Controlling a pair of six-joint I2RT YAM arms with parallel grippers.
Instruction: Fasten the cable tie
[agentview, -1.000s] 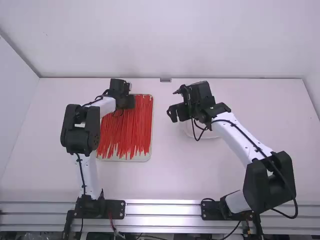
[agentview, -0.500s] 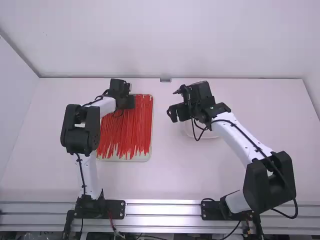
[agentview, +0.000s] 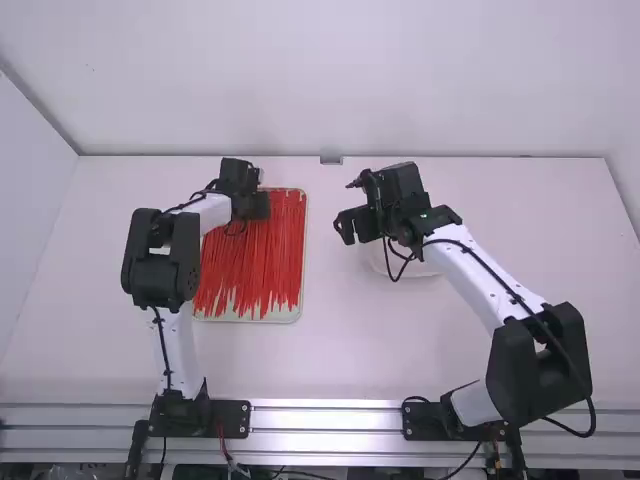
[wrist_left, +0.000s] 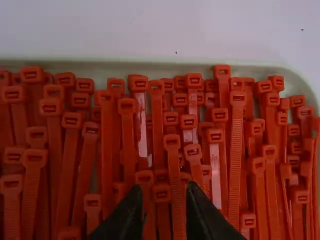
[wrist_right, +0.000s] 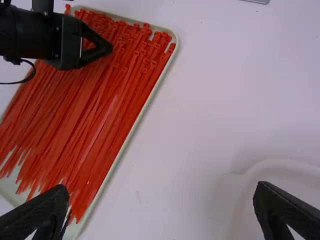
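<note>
Arms unmoved | tray (wrist_left: 100, 66) holds cable ties (wrist_left: 235, 150) | left end effector (wrist_left: 163, 186) amid them

Light: bright, even and diffuse, falling from overhead.
Table (agentview: 120, 250): white and evenly lit; the walls behind it are a shade greyer.
Shadows: faint and soft-edged on the table beside my right arm (agentview: 480, 280). A darker soft patch lies under my left gripper (wrist_right: 107, 48) on the cable ties (wrist_right: 90, 115).
Glare: a pale sheen on a few glossy ties in my left wrist view.
</note>
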